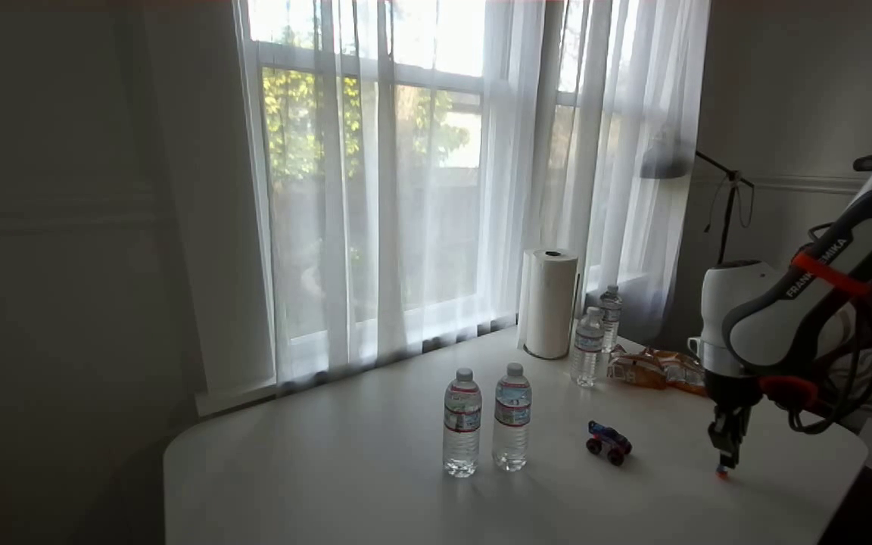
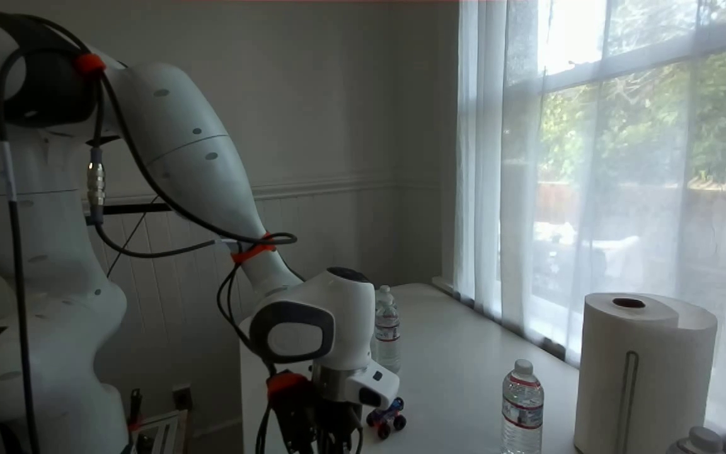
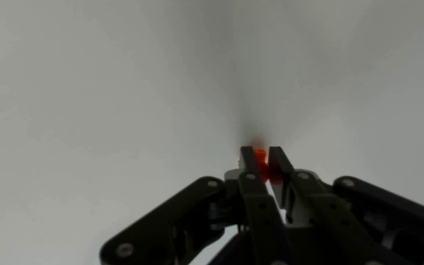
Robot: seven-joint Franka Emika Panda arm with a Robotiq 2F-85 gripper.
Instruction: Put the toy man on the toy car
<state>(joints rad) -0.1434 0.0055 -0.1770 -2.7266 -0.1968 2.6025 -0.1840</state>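
Observation:
The toy man [image 1: 721, 473] is a tiny orange-red figure at the tip of my gripper [image 1: 726, 454], low over the white table. In the wrist view, my gripper [image 3: 261, 150] is nearly closed, with the toy man [image 3: 260, 157] held between its two fingertips. The fingers hide part of it. Whether it touches the table is hard to tell. The toy car [image 1: 608, 443] is a small dark blue and black toy with red on its wheels. It stands on the table apart from the gripper. It also shows in an exterior view [image 2: 387, 417], beside the arm, where my fingertips are out of frame.
Two water bottles [image 1: 462, 424] [image 1: 512, 418] stand beside the toy car. Two more bottles [image 1: 587, 348] [image 1: 611, 318], a paper towel roll [image 1: 549, 306] and an orange-and-white snack packet [image 1: 655, 369] are at the window side. The table edge [image 1: 845, 492] lies near the gripper.

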